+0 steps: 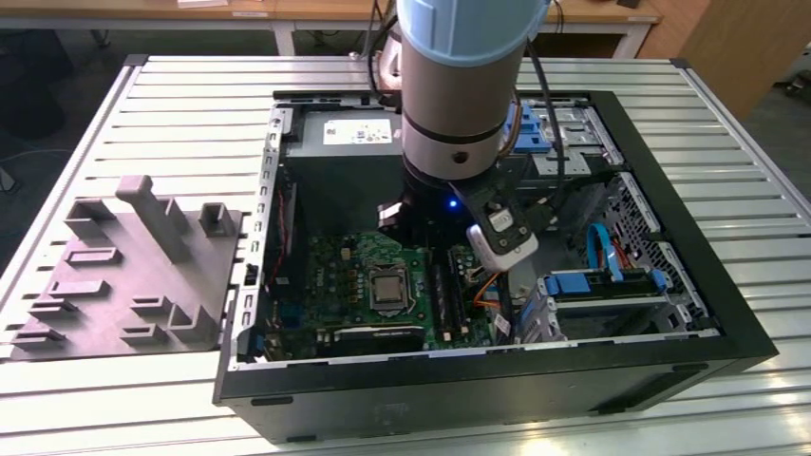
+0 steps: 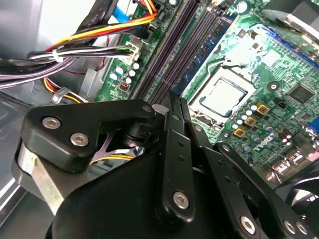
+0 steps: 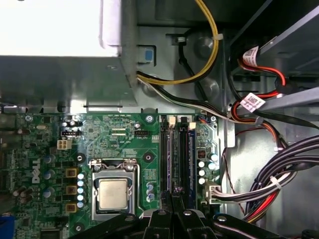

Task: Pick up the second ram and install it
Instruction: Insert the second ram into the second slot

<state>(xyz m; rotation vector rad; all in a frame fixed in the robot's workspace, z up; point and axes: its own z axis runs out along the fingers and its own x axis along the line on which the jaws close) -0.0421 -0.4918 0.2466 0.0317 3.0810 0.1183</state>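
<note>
The second ram (image 2: 204, 57) is a thin blue-green strip with dark chips. It stands on edge along the memory slots, beside the processor (image 2: 224, 94). In the first wrist view the second ram (image 3: 170, 159) is a narrow edge-on line that runs into the slim gap at my gripper (image 3: 173, 195). My gripper (image 2: 175, 97) has its black fingers drawn together on the strip's near end, low over the green motherboard (image 3: 124, 134). A blue strip (image 3: 191, 159) sits two slots away, on the cable side.
The arm (image 1: 457, 142) reaches down into an open black computer case (image 1: 709, 313) on a slatted metal table. Bundled cables (image 3: 279, 169) and a metal power supply box (image 3: 60, 50) crowd the slots. A grey holder block (image 1: 127, 275) sits at the exterior view's left.
</note>
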